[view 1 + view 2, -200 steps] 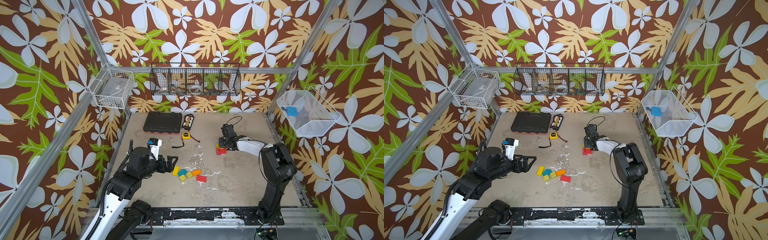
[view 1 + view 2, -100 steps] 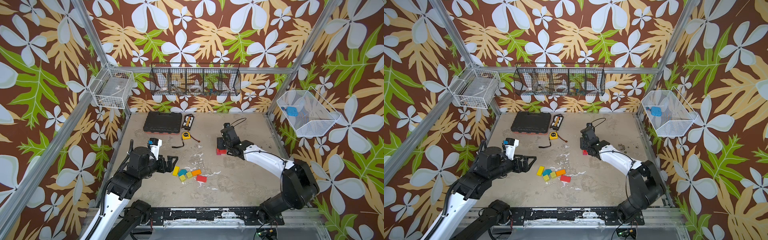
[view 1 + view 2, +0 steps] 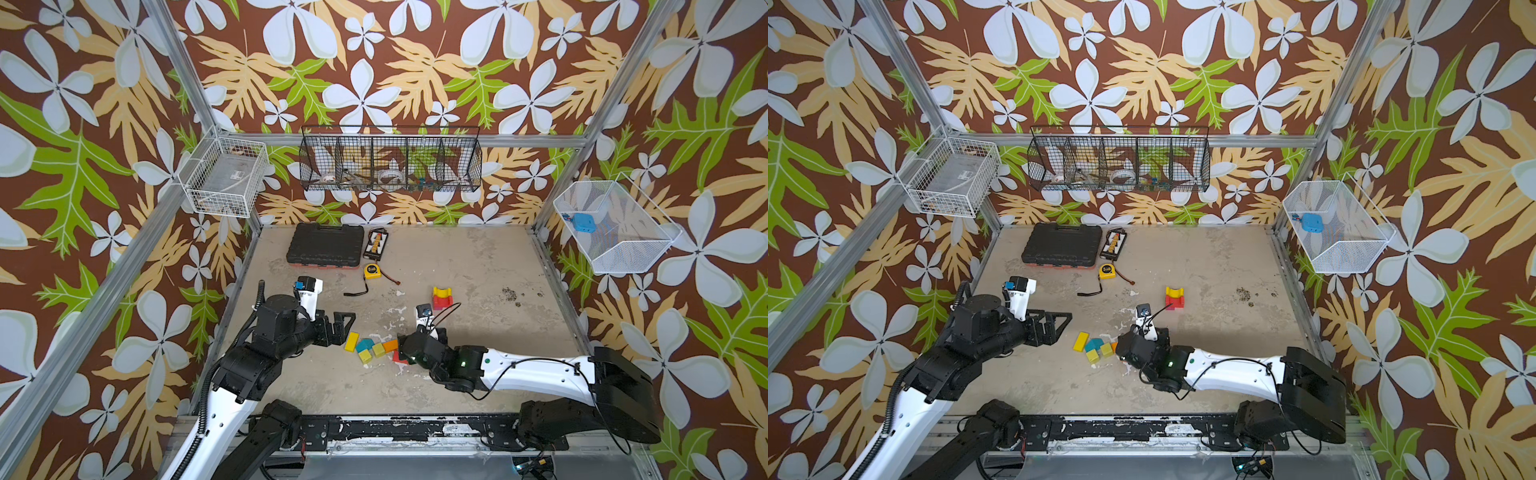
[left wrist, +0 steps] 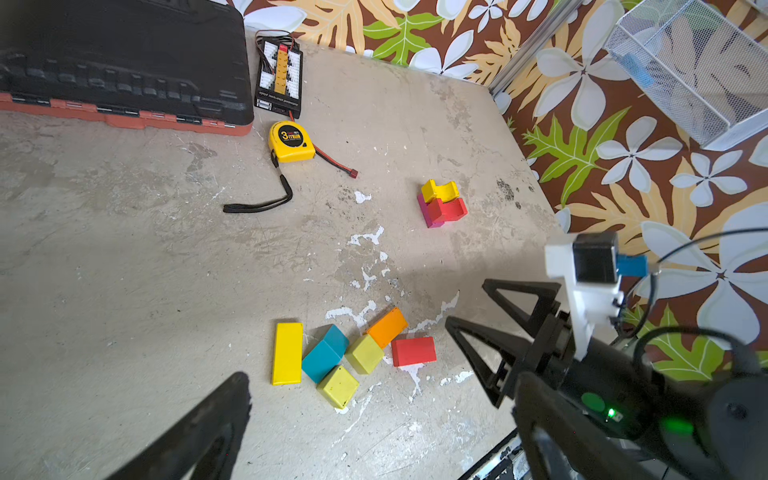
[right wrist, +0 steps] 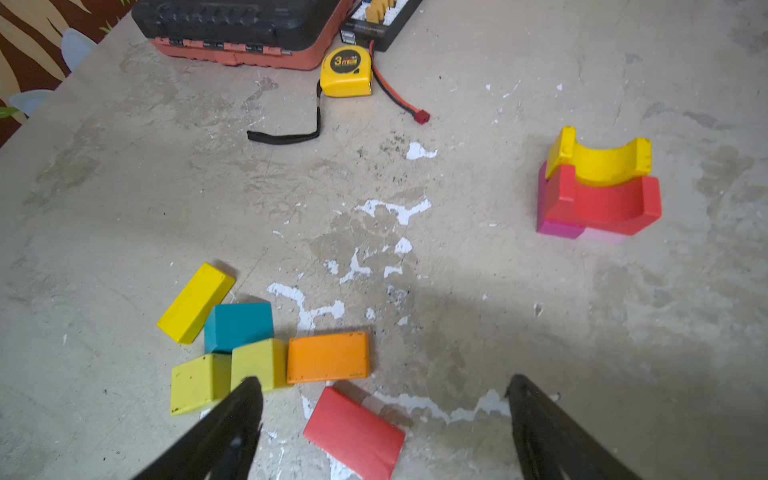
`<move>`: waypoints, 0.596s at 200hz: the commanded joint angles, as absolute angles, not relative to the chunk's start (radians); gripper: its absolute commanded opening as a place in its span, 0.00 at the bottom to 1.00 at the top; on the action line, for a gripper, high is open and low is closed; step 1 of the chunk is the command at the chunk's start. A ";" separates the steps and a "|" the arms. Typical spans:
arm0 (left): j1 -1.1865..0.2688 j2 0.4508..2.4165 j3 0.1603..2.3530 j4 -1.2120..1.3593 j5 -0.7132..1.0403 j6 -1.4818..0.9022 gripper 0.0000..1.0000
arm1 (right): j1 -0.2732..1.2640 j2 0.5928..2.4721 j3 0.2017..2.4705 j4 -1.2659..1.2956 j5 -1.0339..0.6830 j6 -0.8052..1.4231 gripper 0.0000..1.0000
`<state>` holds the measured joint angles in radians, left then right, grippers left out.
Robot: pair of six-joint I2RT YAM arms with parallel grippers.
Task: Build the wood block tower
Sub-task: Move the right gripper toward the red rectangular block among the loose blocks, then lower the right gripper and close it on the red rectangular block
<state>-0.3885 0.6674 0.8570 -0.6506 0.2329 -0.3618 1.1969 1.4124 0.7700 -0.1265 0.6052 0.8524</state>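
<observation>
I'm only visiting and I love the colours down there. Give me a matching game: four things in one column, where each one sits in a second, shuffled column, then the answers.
Things
1. yellow arch
2. teal block
3. tape measure
4. red brick

Places
A. close to the black tool case
B. lying flat beside the orange brick
C. right behind the red arch
D. between the yellow brick and the lime cubes

Pairs: 1-C, 2-D, 3-A, 4-B.
</observation>
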 commanded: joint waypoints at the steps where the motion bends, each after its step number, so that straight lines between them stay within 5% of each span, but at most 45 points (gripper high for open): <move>1: -0.390 0.666 0.859 -0.639 0.221 -0.362 1.00 | 1.257 1.456 0.764 -0.146 0.699 1.013 0.96; 119: -0.390 0.666 0.859 -0.638 0.225 -0.361 1.00 | 1.288 1.770 0.912 -0.193 0.663 1.082 1.00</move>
<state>-0.3885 0.6674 0.8570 -0.6506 0.2291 -0.3618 1.2869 1.7420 0.8925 -0.1661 0.6510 1.0664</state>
